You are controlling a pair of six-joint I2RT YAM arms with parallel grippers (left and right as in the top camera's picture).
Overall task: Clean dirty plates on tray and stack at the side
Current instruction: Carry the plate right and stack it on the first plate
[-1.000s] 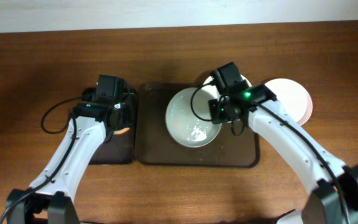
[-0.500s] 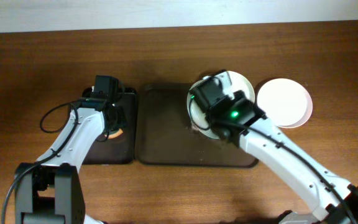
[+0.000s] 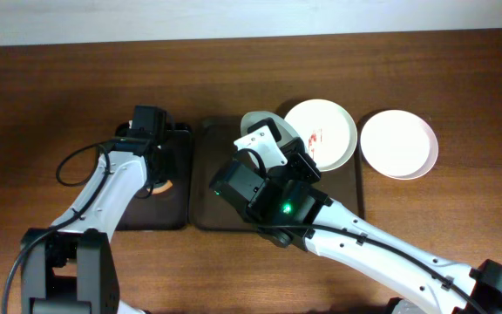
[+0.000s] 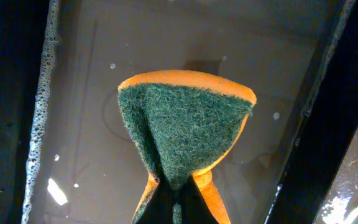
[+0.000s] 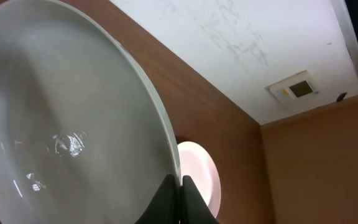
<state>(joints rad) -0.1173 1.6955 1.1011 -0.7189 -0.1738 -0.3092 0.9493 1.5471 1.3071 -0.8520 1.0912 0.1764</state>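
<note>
My right gripper (image 5: 180, 186) is shut on the rim of a pale, wet plate (image 5: 73, 124) and holds it tilted on edge, high above the tray; overhead only its upper edge (image 3: 258, 121) shows past the arm. A second plate (image 3: 321, 133) with red smears lies on the right end of the dark brown tray (image 3: 207, 209). A third, clean plate (image 3: 398, 144) lies on the bare tabletop to the right and also shows in the right wrist view (image 5: 201, 171). My left gripper (image 4: 176, 202) is shut on a green-orange sponge (image 4: 185, 130).
The sponge hangs over a narrower black tray (image 4: 17, 124) holding soapy water, left of the brown tray (image 3: 138, 214). The raised right arm (image 3: 277, 201) covers the middle of the brown tray. A pale wall runs along the table's far edge (image 3: 234, 17).
My right arm has lifted the plate off the tray, tipped it on edge and swung left and up toward the camera, uncovering the smeared plate. The left arm has barely moved.
</note>
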